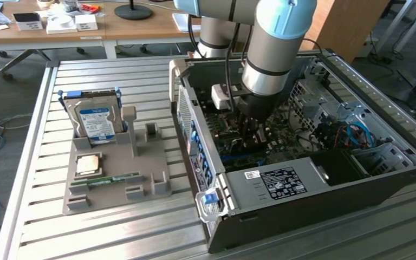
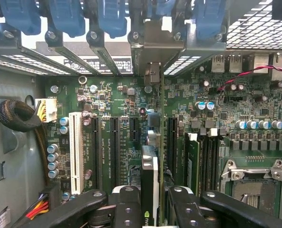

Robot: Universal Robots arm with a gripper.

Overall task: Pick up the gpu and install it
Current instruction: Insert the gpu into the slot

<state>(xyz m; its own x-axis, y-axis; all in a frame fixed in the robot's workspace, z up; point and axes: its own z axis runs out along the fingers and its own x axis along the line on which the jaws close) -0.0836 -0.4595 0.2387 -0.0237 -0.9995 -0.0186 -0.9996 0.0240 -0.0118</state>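
The gpu [image 2: 150,178] is seen edge-on, a thin card with a green and black edge, gripped between my two black fingers [image 2: 126,209]. Its silvery end bracket [image 2: 152,47] reaches up to the case's rear slot openings. My gripper [image 2: 152,209] is shut on the card above the motherboard [image 2: 117,95], in line with the black expansion slots [image 2: 114,147]. Whether the card's edge sits in a slot I cannot tell. In the exterior view my gripper [image 1: 253,135] reaches deep into the open computer case [image 1: 381,179].
Blue slot latches [image 2: 110,19] line the case's rear wall. A white slot [image 2: 75,152], memory sticks [image 2: 193,161] and the CPU socket [image 2: 255,185] flank the card. Outside the case, a grey fixture [image 1: 147,176] holds a hard drive [image 1: 96,122] and a memory stick [image 1: 105,180].
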